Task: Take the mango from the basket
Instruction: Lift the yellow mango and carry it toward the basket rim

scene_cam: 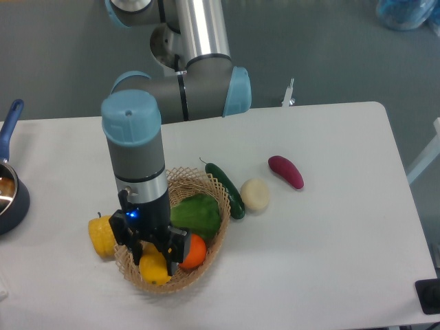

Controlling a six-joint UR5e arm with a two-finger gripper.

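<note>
Mango (155, 267) hangs over the near side of the basket (214, 184), toward the desk's front-left corner, clamped between the tool (152, 249) fingers — grasp step made; now the lift clear of the orange (194, 251) is under way.

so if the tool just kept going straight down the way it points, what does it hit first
The mango above the basket: the tool points down with its fingers already either side of it. Depth is unclear from this view, but the basket floor would come next.

Lab: UR5e arm (199, 89) on white table (330, 227), grey floor (309, 48).
</note>
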